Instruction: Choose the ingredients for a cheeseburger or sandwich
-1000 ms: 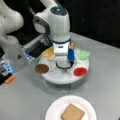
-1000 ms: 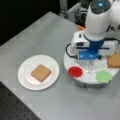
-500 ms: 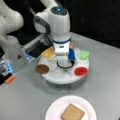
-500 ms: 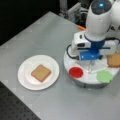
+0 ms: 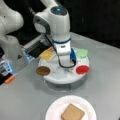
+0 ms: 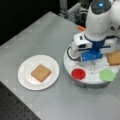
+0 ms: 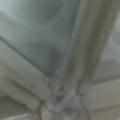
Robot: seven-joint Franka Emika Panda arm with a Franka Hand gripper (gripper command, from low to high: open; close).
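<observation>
The gripper [image 5: 68, 68] is hanging low over the middle of the round white tray [image 5: 60, 78], its tip right down at the tray's surface in both front views [image 6: 91, 65]. Whether its jaws are spread or closed is impossible to tell, and nothing is showing in its grasp. The wrist view is showing only blurred pale dividers of the tray, close up.

Around the gripper, the ingredients are lying in the tray's sections. In a front view the dark patty [image 5: 43, 71] is sitting to the gripper's left, the yellow cheese square [image 5: 47, 55] behind it and to the left, the green leaf piece [image 5: 82, 53] behind it to the right, and the red disc [image 5: 82, 69] just beside it on the right. In a front view a bread square [image 6: 114, 58] is lying on the tray's far right side.

Well apart from the gripper, another bread square [image 6: 41, 73] is lying on the white paper plate [image 6: 25, 75], alone.
</observation>
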